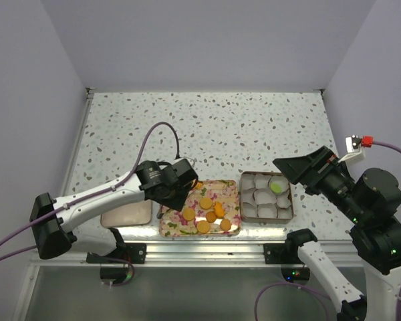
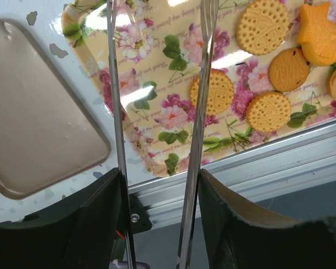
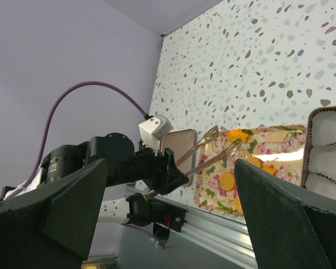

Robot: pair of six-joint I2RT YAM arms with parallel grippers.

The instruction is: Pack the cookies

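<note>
Several orange cookies (image 1: 205,202) lie on a floral tray (image 1: 170,227); round ones (image 2: 211,92) and a fish-shaped one (image 2: 320,33) show in the left wrist view. A light green cookie (image 1: 277,185) sits in a paper cup in the tin (image 1: 291,200). My left gripper (image 2: 159,185) holds metal tongs (image 2: 116,112), whose arms are spread over the tray's left half; their tips run out of that view. In the right wrist view the tongs (image 3: 213,151) end by the fish cookie (image 3: 237,135). My right gripper (image 1: 301,167) hangs open over the tin, holding nothing.
A tan tin lid (image 1: 125,214) lies left of the tray. White paper cups (image 1: 260,197) fill the tin. An aluminium rail (image 1: 207,249) runs along the table's near edge. Walls close in the left, right and far sides.
</note>
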